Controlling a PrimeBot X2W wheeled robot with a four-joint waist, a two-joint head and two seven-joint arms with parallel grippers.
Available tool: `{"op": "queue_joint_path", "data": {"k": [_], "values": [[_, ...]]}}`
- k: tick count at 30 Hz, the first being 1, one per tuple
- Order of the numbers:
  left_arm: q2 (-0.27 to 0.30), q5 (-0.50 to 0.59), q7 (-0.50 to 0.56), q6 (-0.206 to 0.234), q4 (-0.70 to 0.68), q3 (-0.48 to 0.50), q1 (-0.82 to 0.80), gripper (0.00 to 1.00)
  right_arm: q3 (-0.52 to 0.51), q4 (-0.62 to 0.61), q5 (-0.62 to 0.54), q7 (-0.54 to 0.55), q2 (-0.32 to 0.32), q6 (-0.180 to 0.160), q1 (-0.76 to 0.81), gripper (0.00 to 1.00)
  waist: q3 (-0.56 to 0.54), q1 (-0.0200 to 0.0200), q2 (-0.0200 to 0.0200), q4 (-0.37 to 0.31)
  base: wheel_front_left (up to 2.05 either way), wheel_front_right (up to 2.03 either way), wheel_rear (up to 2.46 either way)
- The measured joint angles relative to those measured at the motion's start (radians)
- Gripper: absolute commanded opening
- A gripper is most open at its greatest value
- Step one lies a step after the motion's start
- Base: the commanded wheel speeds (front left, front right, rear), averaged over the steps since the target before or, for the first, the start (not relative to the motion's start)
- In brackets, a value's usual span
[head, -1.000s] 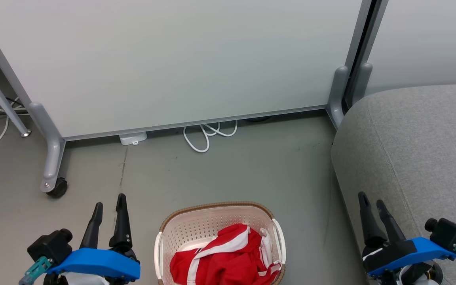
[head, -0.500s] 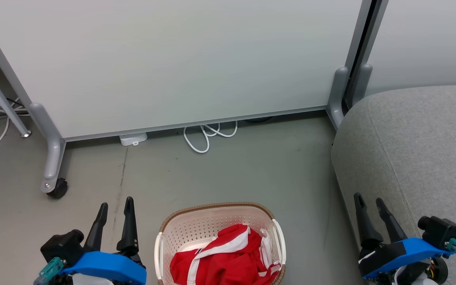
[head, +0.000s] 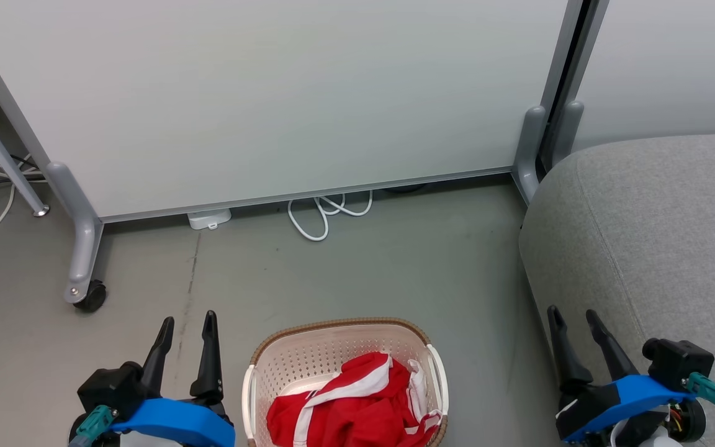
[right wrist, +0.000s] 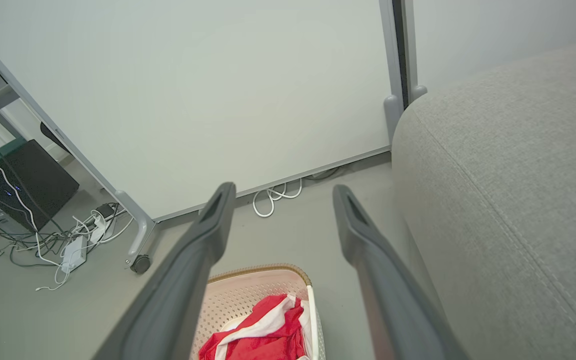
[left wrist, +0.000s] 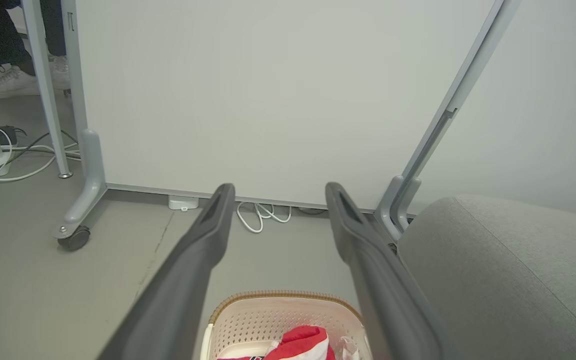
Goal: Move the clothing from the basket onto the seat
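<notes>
Red clothing (head: 351, 403) with white bands lies bunched in the cream basket (head: 308, 354), which stands on the floor at the bottom middle of the head view. The grey seat (head: 655, 236) fills the right side. My left gripper (head: 188, 321) is open, left of the basket and above the floor. My right gripper (head: 573, 313) is open too, right of the basket at the seat's front edge. Both wrist views show the basket (left wrist: 273, 320) (right wrist: 248, 292), the clothing (left wrist: 303, 342) (right wrist: 263, 335) and the seat (left wrist: 508, 270) (right wrist: 513, 190) beyond open fingers.
A white partition panel (head: 270, 93) on grey feet with a caster (head: 90, 295) stands behind the basket. White cable loops (head: 326, 214) and a small white box (head: 208, 218) lie at its base. More cables and a power strip (right wrist: 75, 250) lie left. A person's shoe (left wrist: 8, 82) shows beyond the panel.
Both grippers have slid inward toward the basket and a little lower in the head view. The basket and clothing have not moved.
</notes>
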Motion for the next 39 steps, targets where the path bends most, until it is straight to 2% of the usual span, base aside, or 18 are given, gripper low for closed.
{"op": "queue_joint_path", "data": {"k": [28, 39], "values": [[-0.006, 0.115, -0.054, -0.002, 0.051, -0.017, -0.016, 1.00, 0.007, 0.006, -0.217, -0.035, -0.002, 0.001, -0.012, 1.00, -0.005, 0.0000, 0.0000, -0.008, 0.00, 0.00, 0.00], [-0.010, 0.120, -0.058, -0.006, 0.053, -0.010, -0.019, 1.00, 0.003, 0.006, -0.239, -0.042, -0.002, 0.001, -0.012, 1.00, -0.004, 0.0000, 0.0000, -0.007, 0.00, 0.00, 0.00]]}}
